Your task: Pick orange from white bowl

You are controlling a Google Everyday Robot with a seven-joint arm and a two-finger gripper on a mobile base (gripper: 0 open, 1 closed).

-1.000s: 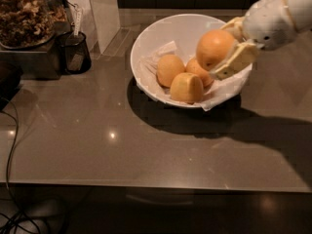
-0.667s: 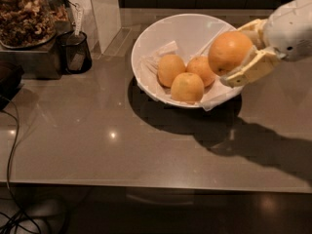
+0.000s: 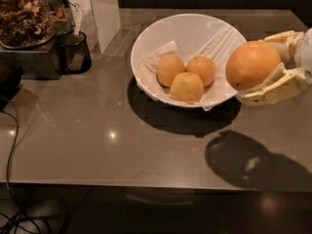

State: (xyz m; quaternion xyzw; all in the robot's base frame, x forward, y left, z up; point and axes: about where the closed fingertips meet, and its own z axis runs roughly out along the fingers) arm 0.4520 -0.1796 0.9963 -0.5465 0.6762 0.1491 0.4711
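Observation:
The orange (image 3: 251, 64) is large, round and deep orange. My gripper (image 3: 263, 67) is shut on it, one cream finger above and one below, and holds it in the air just right of the white bowl's rim, well above the counter. The white bowl (image 3: 146, 38) stands at the middle back of the counter, lined with creased white paper. Three smaller oranges lie in it: two at the back (image 3: 170, 69) (image 3: 202, 70) and a paler yellow-orange one in front (image 3: 186, 87).
A black mesh cup (image 3: 74, 51) and a glass container of brown dried bits (image 3: 24, 13) stand at the back left. A white upright panel (image 3: 105, 11) stands behind them. Dark cables (image 3: 12, 130) hang over the counter's front edge at the left. The grey counter's (image 3: 97, 145) front edge runs along the bottom.
My gripper has lifted the orange out of the bowl and carried it right and up, past the bowl's right rim. The three other oranges have stayed in the bowl.

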